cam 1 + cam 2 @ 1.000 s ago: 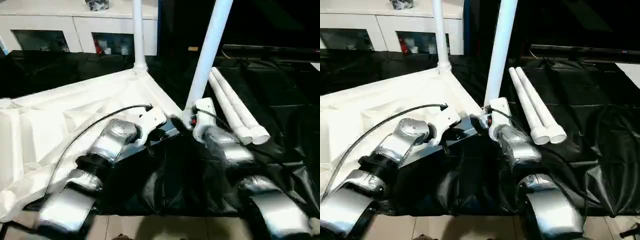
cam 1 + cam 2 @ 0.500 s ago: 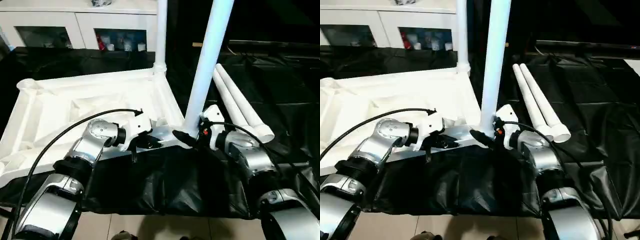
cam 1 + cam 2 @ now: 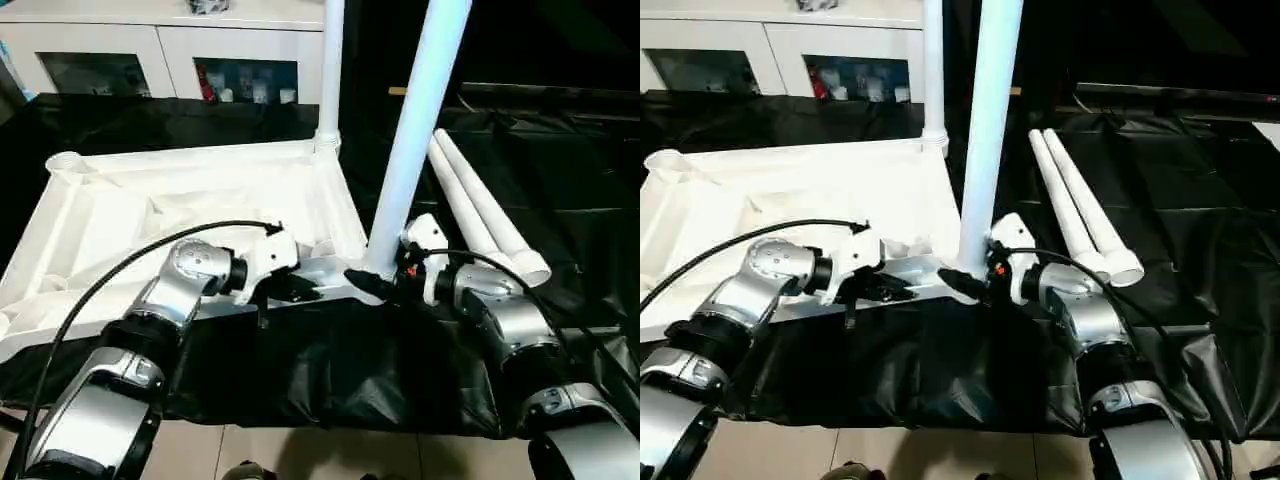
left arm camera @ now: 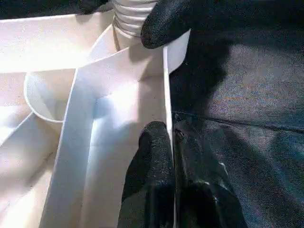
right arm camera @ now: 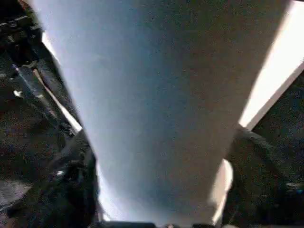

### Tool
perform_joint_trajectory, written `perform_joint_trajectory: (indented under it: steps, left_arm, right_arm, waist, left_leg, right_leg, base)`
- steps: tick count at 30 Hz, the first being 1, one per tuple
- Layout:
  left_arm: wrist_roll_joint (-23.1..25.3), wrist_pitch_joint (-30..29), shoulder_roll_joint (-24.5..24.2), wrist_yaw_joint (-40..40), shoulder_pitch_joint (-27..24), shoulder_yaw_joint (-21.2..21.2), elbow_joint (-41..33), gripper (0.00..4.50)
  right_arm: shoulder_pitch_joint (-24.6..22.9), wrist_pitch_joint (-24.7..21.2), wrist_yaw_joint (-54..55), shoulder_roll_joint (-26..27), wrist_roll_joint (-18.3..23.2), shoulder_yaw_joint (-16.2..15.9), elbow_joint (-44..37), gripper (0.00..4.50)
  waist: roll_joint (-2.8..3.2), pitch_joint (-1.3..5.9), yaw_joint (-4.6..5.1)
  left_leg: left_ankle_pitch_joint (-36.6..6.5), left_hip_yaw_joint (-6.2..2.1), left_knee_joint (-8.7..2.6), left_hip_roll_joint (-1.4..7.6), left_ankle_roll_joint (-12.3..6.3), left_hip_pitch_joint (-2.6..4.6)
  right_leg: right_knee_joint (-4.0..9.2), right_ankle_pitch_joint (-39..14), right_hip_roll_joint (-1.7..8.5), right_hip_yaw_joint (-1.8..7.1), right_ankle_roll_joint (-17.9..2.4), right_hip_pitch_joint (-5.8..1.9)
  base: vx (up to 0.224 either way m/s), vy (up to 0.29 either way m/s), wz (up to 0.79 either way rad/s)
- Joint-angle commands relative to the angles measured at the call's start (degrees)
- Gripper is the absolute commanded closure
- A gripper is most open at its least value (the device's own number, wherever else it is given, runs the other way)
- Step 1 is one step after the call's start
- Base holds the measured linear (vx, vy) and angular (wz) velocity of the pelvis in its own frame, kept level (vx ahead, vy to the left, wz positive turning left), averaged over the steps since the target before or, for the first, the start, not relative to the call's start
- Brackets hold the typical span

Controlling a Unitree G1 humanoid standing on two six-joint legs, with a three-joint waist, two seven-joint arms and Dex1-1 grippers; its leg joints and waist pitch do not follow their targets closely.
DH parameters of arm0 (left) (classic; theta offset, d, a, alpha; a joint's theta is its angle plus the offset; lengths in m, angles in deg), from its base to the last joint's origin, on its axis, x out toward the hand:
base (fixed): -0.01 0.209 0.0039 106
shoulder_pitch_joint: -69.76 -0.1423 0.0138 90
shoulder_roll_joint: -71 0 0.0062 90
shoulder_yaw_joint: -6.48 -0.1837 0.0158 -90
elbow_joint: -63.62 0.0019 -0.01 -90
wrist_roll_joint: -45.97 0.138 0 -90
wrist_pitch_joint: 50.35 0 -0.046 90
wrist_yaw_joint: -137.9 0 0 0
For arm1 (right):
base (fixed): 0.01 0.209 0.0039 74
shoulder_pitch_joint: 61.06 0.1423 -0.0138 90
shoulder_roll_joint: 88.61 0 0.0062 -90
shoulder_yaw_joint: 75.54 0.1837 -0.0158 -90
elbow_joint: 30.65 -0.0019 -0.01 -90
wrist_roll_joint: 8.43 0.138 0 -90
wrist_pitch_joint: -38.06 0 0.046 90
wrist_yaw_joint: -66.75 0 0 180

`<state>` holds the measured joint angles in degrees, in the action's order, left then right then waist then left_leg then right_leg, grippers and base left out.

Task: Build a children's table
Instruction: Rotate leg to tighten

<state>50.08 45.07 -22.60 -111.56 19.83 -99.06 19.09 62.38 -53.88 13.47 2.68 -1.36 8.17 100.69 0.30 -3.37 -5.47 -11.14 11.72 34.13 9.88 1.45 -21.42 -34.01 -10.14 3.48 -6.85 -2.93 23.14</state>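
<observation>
We see the table top (image 3: 180,200) lying underside up on the black sheet (image 3: 560,200), flatter and squarer to us than a second ago, though the whole view has shifted, so that is partly camera. One leg (image 3: 329,70) stands in the far corner socket; a second leg (image 3: 415,130) stands at the near right corner, more upright than before. Two spare legs (image 3: 485,210) lie side by side on the sheet, just right of the top. Our left gripper (image 4: 166,156) is pinched shut on the top's near edge wall, same as earlier. Our right gripper (image 3: 375,283) sits at the base of the near leg, fingers either side, narrower than before; we cannot tell if it grips. White cabinet (image 3: 160,45) behind.
</observation>
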Motion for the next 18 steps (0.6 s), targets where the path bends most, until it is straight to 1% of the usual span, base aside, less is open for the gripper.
perform_joint_trajectory:
  steps: [1,2,4,5,6,10,13,14,15,16,17,18]
  left_arm:
    - [-0.1,1.4,1.0,-1.9,0.5,-1.4,0.1,4.5]
    - [0.0,1.4,0.9,-1.7,0.5,-1.4,0.2,4.5]
    - [0.0,1.4,0.9,-1.6,0.5,-1.4,0.2,4.5]
    - [0.0,1.4,0.9,-1.6,0.5,-1.4,0.3,4.5]
    - [0.0,1.4,0.9,-1.6,0.5,-1.4,0.3,4.5]
    - [0.1,0.7,1.0,-1.1,0.4,-1.1,0.6,4.5]
    - [0.1,0.4,1.1,-0.6,0.4,-1.0,0.8,4.5]
    - [0.2,-0.9,1.8,1.4,0.7,-0.5,1.4,4.5]
    - [0.5,-1.8,2.6,3.7,1.1,-0.2,2.1,4.5]
    - [1.3,-2.8,3.7,7.3,1.9,0.1,3.2,4.5]
    - [2.0,-3.7,4.9,10.9,2.6,0.4,4.2,4.5]
    - [2.0,-3.7,4.9,10.9,2.6,0.4,4.2,4.5]
  right_arm:
    - [-0.1,-0.3,0.2,0.0,-0.7,-0.5,-1.0,1.15]
    - [-0.2,-0.4,0.2,0.1,-0.7,-0.6,-1.0,1.22]
    - [-0.2,-0.4,0.1,0.1,-0.8,-0.7,-1.0,1.22]
    - [-0.2,-0.5,0.1,0.1,-0.8,-0.7,-1.1,1.46]
    - [-0.3,-0.5,0.1,0.2,-0.8,-0.7,-1.1,1.56]
    - [-0.6,-0.8,1.5,0.7,-1.0,-0.6,-0.9,1.69]
    - [-0.7,-0.9,2.6,1.0,-1.1,-0.3,-0.7,1.71]
    - [-0.6,-1.0,6.0,1.8,-1.4,0.3,0.3,1.71]
    - [-0.3,-1.0,9.8,2.8,-1.9,1.0,1.5,1.72]
    - [0.1,-1.1,15.1,4.1,-2.4,2.0,3.2,1.72]
    - [0.6,-1.4,20.2,5.5,-2.7,3.2,4.9,1.72]
    - [0.6,-1.4,20.2,5.5,-2.7,3.2,4.9,1.73]
  waist:
    - [-0.16,4.28,-0.25]
    - [-0.14,4.26,-0.26]
    - [-0.14,4.27,-0.29]
    - [-0.13,4.27,-0.32]
    - [-0.09,4.28,-0.28]
    - [-0.1,4.34,-0.31]
    - [-0.07,4.36,-0.23]
    - [-0.08,4.26,-0.16]
    - [-0.2,4.2,0.04]
    - [-0.43,4.09,0.13]
    - [-0.27,3.92,0.29]
    - [-0.24,3.78,0.33]
  left_leg:
    - [-5.7,-2.1,-3.5,4.77,-4.19,0.83]
    - [-5.8,-2.14,-3.51,4.76,-4.12,0.83]
    - [-5.9,-2.11,-3.46,4.71,-4.08,0.84]
    - [-5.9,-2.15,-3.48,4.74,-3.99,0.83]
    - [-5.9,-2.18,-3.49,4.81,-3.94,0.88]
    - [-5.6,-2.12,-3.38,4.7,-4.07,0.82]
    - [-5.4,-2.17,-3.4,4.74,-4.08,0.85]
    - [-6.1,-2.14,-3.42,4.72,-3.77,0.87]
    - [-6.1,-2.15,-3.5,4.78,-3.46,0.91]
    - [-6.6,-2.17,-3.56,4.65,-3.13,1.1]
    - [-8.2,-2.34,-3.68,4.56,-1.64,1.39]
    - [-8.7,-2.33,-3.76,4.5,-1.31,1.56]
  right_leg:
    - [3.48,-8.8,6.9,4.44,-10.7,-3.52]
    - [3.48,-9.2,6.87,4.42,-10.6,-3.53]
    - [3.55,-9.7,6.9,4.43,-10.4,-3.53]
    - [3.56,-10.0,6.93,4.41,-10.4,-3.56]
    - [3.52,-9.9,6.85,4.4,-10.4,-3.5]
    - [3.38,-9.0,6.89,4.44,-10.6,-3.58]
    - [3.38,-8.8,6.85,4.39,-10.6,-3.53]
    - [3.5,-9.8,6.9,4.42,-10.6,-3.52]
    - [3.53,-10.3,6.9,4.49,-10.6,-3.31]
    - [3.88,-11.5,6.92,4.48,-10.3,-3.29]
    - [4.46,-16.2,7.19,4.51,-9.6,-3.3]
    - [4.75,-17.7,7.16,4.5,-9.2,-3.19]
  base:
    - [0.0,0.0,0.0]
    - [0.0,0.0,0.0]
    - [0.0,0.0,0.0]
    - [0.0,0.0,0.0]
    - [0.0,0.0,0.0]
    - [0.0,0.0,0.0]
    - [0.0,0.0,0.0]
    - [0.0,0.0,0.0]
    - [0.0,0.0,0.0]
    - [0.0,0.0,0.0]
    - [0.0,0.0,0.0]
    - [0.0,0.0,0.0]
